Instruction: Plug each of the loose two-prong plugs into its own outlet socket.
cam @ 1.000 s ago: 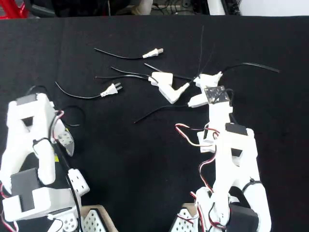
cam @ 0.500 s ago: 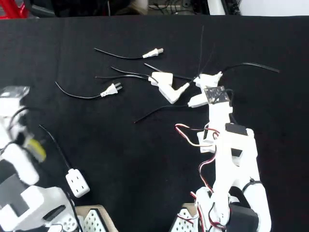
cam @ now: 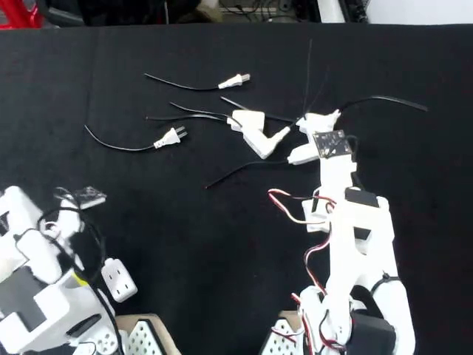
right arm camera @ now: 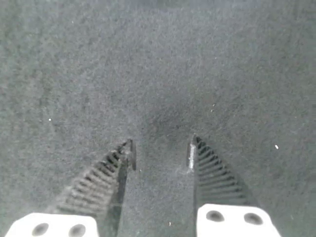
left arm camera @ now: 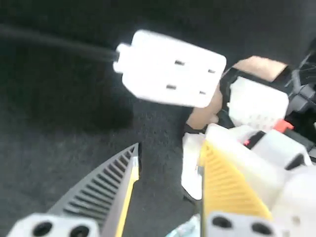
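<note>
So here's where it's at: the left end effector (left arm camera: 170, 148) is partly open with nothing in it, one grey ribbed finger and one yellow ribbed finger spread apart above the black cloth-covered bench (cam: 222, 244). Just beyond its tips in the left wrist view sits the white plastic outlet block on a thick black cord (left arm camera: 170, 69). Its slot face is turned to the camera with four slots showing, and it touches neither finger. In the high view that same block is down in the lower left of the frame, right beside the folded-up white left arm (cam: 37, 274).

Over on the other side, the right end effector (right arm camera: 161, 145) is open too, with a moderate gap. Both dark ribbed fingers hang over bare cloth and grip nothing. The white right arm (cam: 358, 244) stretches from the lower right of the frame up toward the centre.

Now the loose stuff. A white two-prong plug on a thin black wire (cam: 171, 137) lies left of centre in the upper half, well apart from both arms. A second white plug with a black wire (cam: 236, 78) is higher up, near the top middle. Between those and the right arm's tip there are two small white outlet pieces (cam: 247, 119) touching each other, with a white plug body (cam: 281, 134) against the lower one. I can't tell if it's actually seated. A few more thin black wires fan out around that cluster
</note>
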